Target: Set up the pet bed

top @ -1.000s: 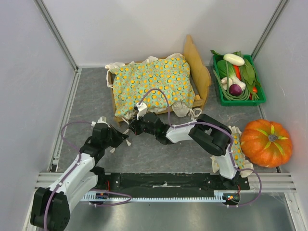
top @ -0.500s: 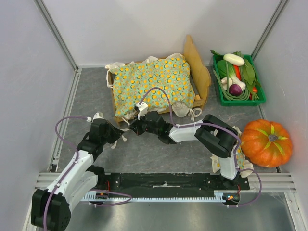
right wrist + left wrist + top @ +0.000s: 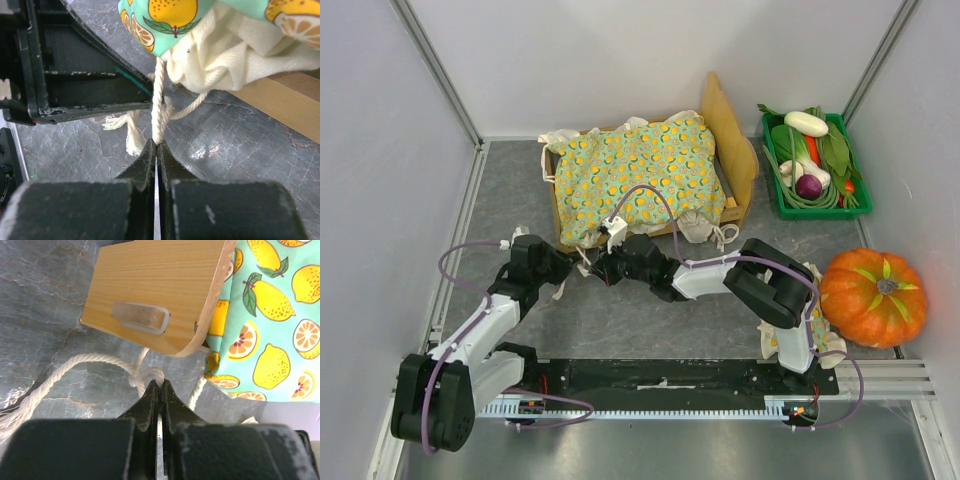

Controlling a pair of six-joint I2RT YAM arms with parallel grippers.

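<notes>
Cord [image 3: 75, 366] explains both grips: left of centre, the left gripper [image 3: 159, 386] is clamped on its knot by the bed [image 3: 732, 150] corner. Just right, the right gripper [image 3: 156, 146] pinches a tie [image 3: 159, 95] hanging from the blanket [image 3: 640, 175], probably to pull it taut. The bed sits upper centre.

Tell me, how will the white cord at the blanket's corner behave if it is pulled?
The cord is probably floppy: it lies in loose curves, straight only above the right gripper that pinches it. Its twisted strands look rough, so it likely will not slip. A pull would probably drag the soft blanket, not the pet bed.
</notes>
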